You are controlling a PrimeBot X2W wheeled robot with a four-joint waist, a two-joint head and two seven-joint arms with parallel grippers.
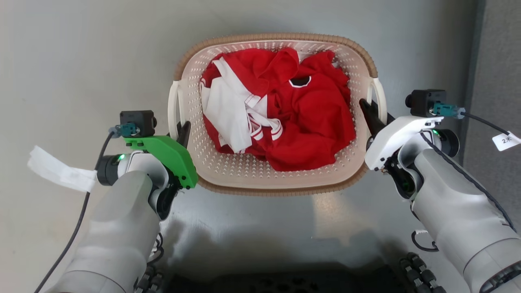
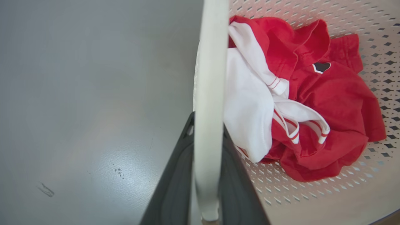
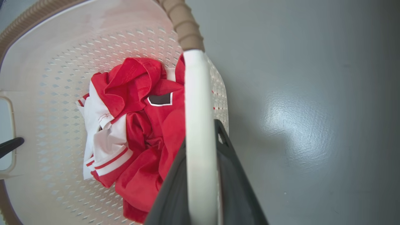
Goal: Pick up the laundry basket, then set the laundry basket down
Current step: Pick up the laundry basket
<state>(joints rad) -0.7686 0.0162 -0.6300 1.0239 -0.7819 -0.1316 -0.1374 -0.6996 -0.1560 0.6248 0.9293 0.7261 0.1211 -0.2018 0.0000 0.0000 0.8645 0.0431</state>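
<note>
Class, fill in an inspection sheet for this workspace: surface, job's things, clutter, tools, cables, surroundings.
Surface: glossy grey floor, small scuff marks.
Job's things: laundry basket upright, holding red and white clothes.
Clutter: nothing seen.
Tools: left tool closed on the left handle; right tool closed on the right handle.
Cables: left cable, black, beside a white strip; right cable, black, with a white tag.
Surroundings: darker grey strip along the right.
</note>
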